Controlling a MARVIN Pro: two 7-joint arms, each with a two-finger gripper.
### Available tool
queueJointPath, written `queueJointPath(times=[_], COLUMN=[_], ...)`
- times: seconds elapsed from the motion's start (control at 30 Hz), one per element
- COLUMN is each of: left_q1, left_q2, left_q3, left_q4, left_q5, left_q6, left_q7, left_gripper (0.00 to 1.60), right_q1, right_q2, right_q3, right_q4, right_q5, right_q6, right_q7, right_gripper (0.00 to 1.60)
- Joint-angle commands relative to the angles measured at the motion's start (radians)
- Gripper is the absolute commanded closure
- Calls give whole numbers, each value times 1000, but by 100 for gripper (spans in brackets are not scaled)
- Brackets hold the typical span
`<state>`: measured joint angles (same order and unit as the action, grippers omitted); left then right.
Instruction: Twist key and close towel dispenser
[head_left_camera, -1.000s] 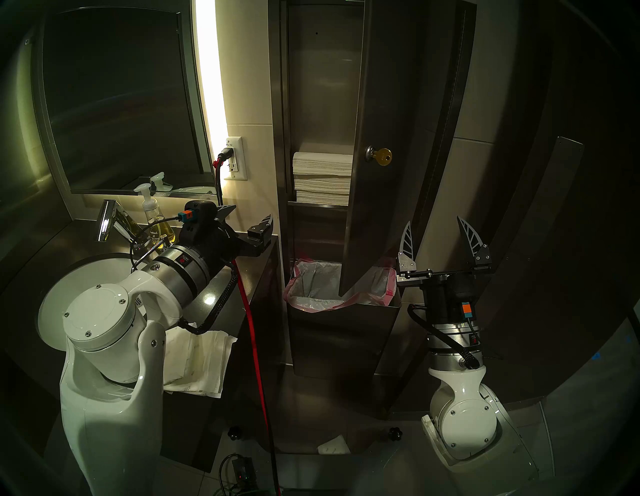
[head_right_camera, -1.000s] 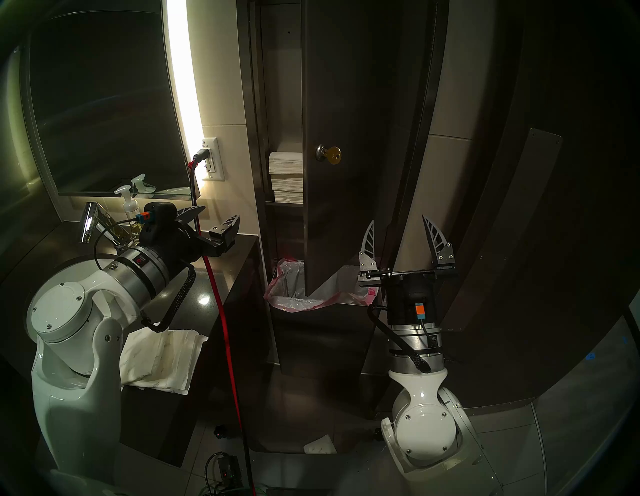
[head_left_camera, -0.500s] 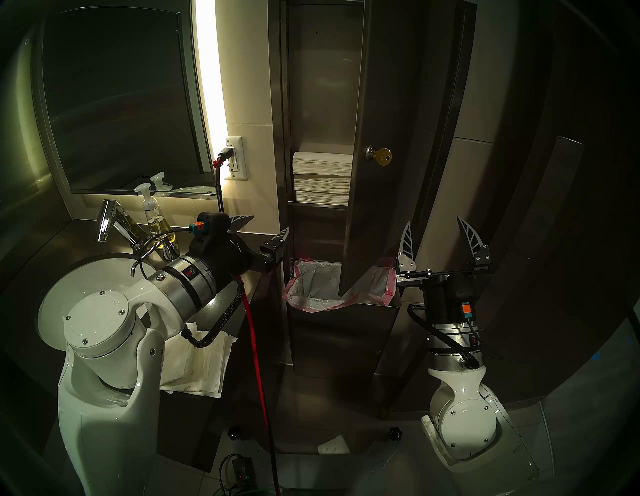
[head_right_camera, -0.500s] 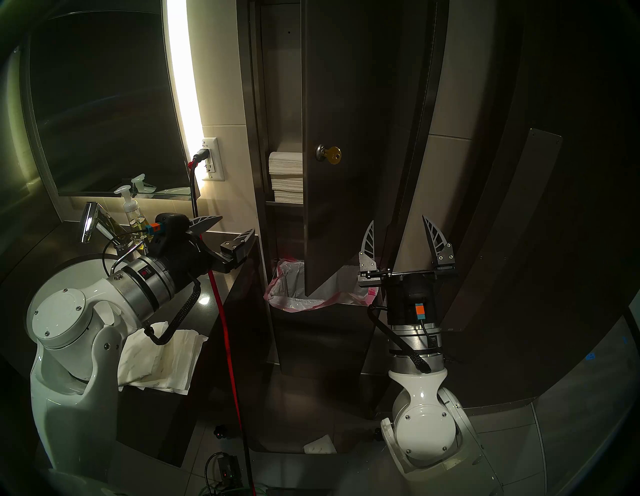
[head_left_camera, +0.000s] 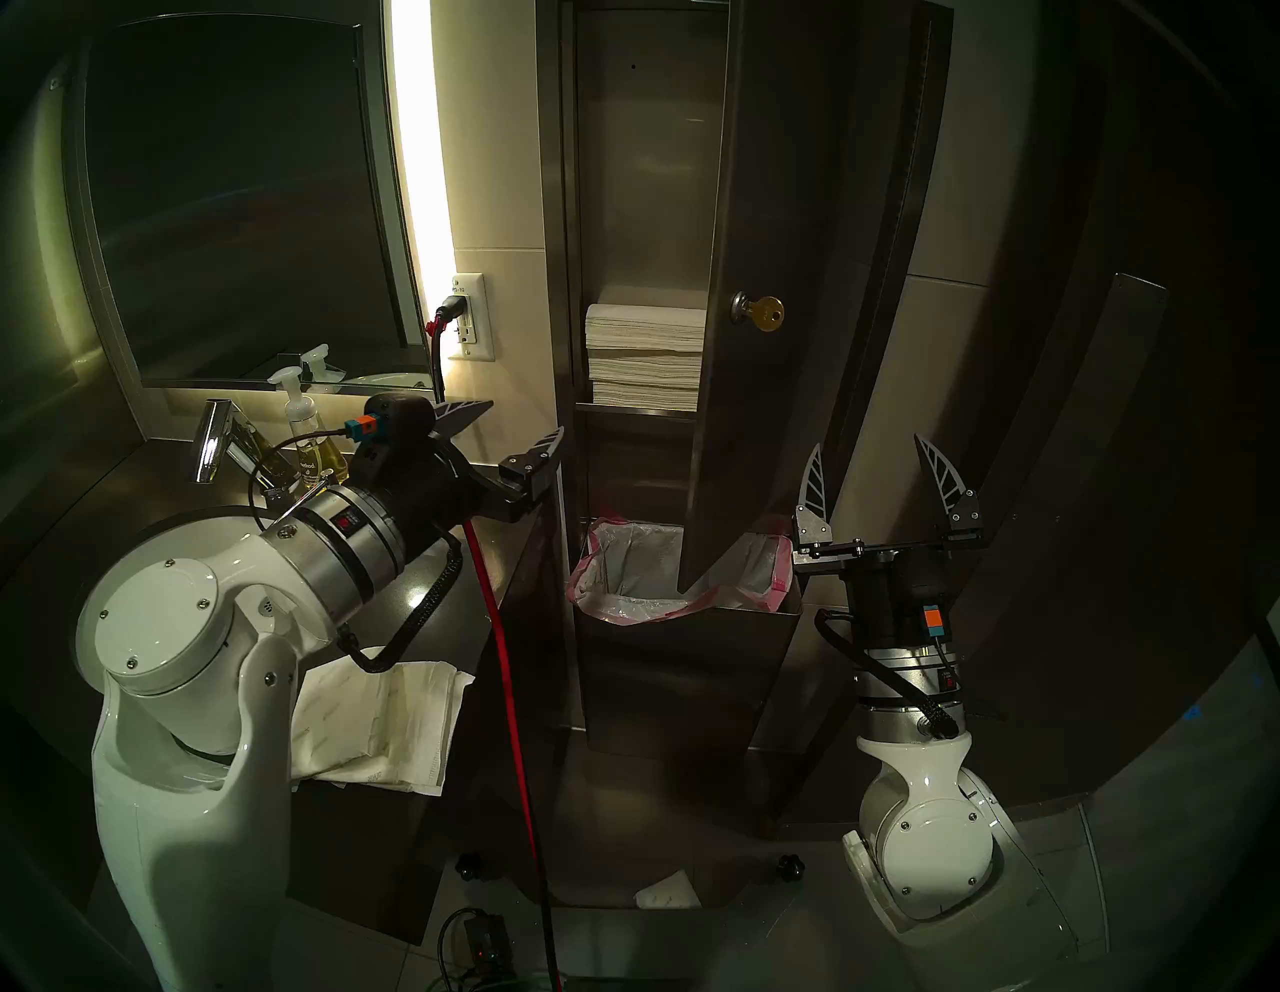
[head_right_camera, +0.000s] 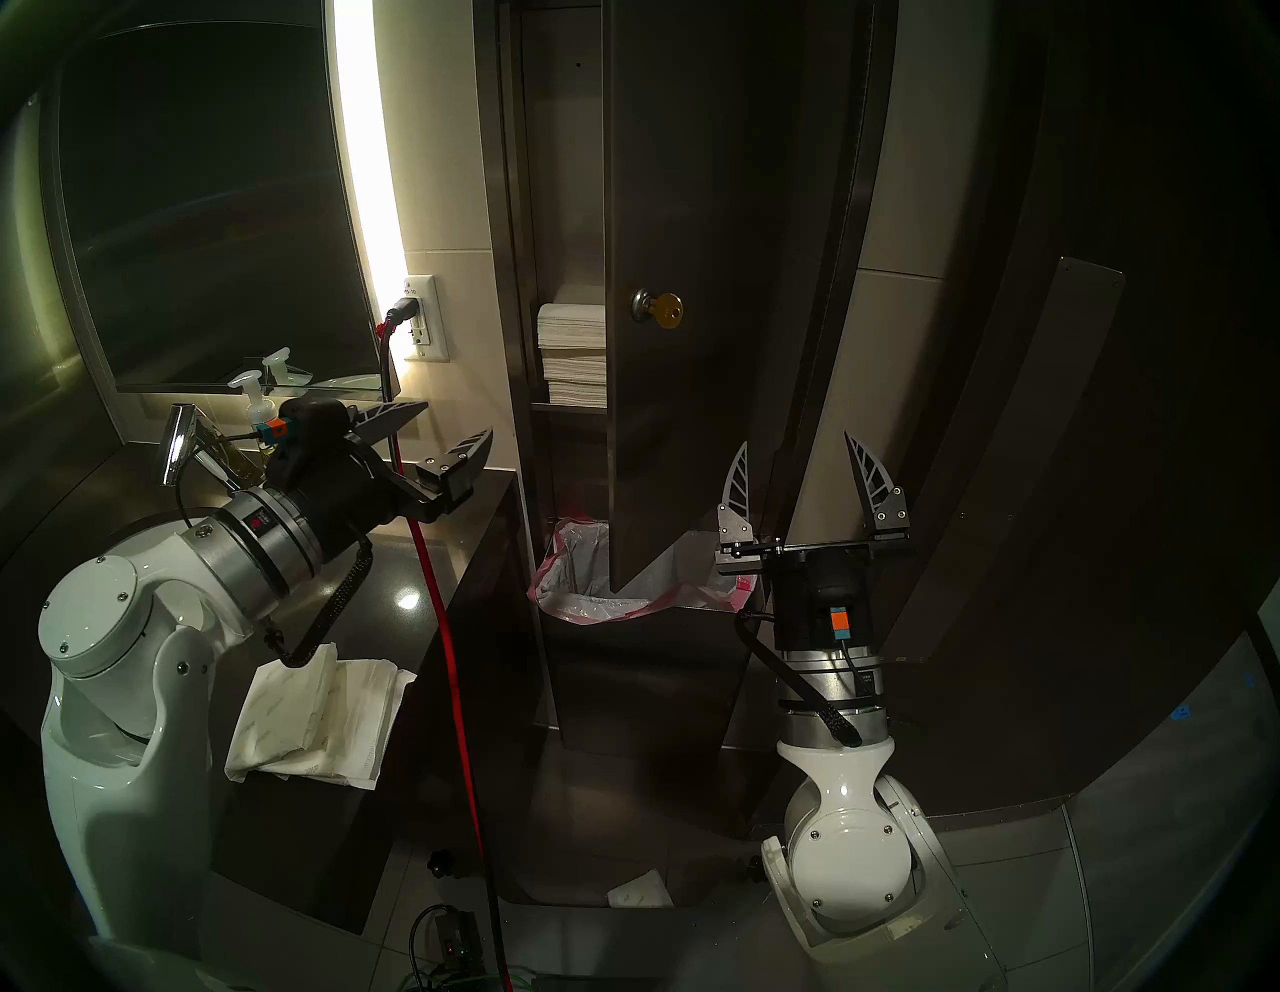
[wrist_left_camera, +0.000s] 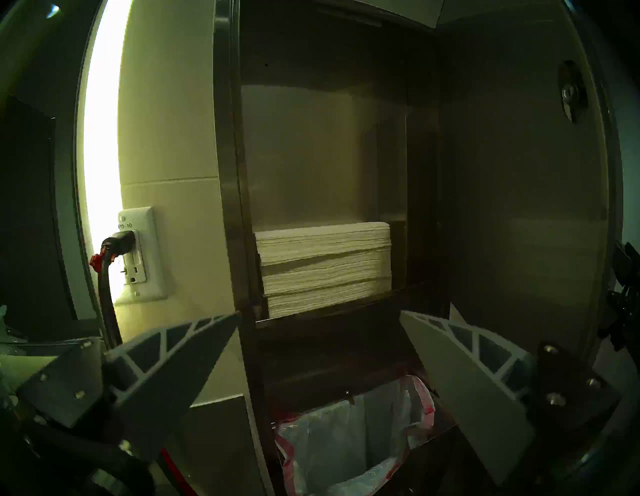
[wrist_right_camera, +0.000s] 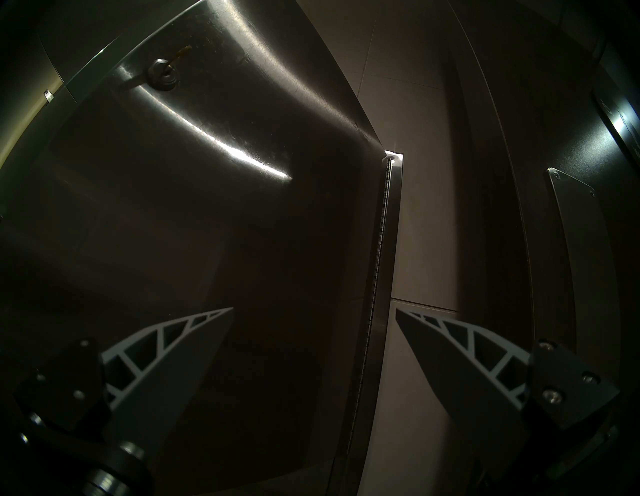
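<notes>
- The key (head_left_camera: 767, 313) is seated in the lock (head_left_camera: 741, 306) on the outer face of the door (head_left_camera: 755, 429), its brass head lying flat and pointing to the view's right; nothing touches it.
- The door is swung out from the dispenser (head_left_camera: 554, 291) on the hinge (wrist_right_camera: 375, 277) at its right edge, so the towels (head_left_camera: 644, 353) and the lined bin (head_left_camera: 686, 609) below them are exposed — the task is judged barely begun.
- The right gripper (head_left_camera: 886, 464) is spread wide and empty, aimed upward, below the key and near the hinge side.
- The left gripper (head_left_camera: 509, 433) is likewise wide and empty, held level beside the dispenser's left frame, facing the towels.
- For the step in hand, the key's head is best taken across its flat faces by the nearer right gripper, with the jaws aligned to the blade.
- The twist is best made about the lock's own axis — a sideways pull could swing the loose door or bend the key.
- The red cord (head_left_camera: 512, 693) should be kept clear of.
</notes>
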<state>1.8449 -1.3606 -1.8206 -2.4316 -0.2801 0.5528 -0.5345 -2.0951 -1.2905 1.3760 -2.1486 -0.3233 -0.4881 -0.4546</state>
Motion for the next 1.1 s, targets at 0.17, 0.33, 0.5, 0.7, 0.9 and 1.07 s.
queueJointPath(times=[0.17,0.33,0.5,0.7,0.9,1.07], left_q1=[-41,-70,-111,-175,-211,-242], left_q2=[-7,-3,-22,10,38,65], left_q3=[-27,-49,-64,-62,-54,-51], left_q4=[-12,-12,-12,-12,-12,-12], left_q5=[-129,-185,-274,-340,-399,-445], left_q6=[58,90,149,208,295,385], left_q7=[-87,-124,-162,-214,-260,-293], left_gripper=[0,0,0,0,0,0], right_q1=[5,6,6,7,7,8], right_q2=[1,3,4,5,7,8], right_q3=[1,0,-1,-2,-2,-3], right_q4=[-9,-9,-8,-8,-9,-9], right_q5=[-1,0,0,0,0,0], right_q6=[-1,-1,-1,-1,-1,0], right_q7=[-2,-4,-5,-7,-8,-10], right_gripper=[0,0,0,0,0,0])
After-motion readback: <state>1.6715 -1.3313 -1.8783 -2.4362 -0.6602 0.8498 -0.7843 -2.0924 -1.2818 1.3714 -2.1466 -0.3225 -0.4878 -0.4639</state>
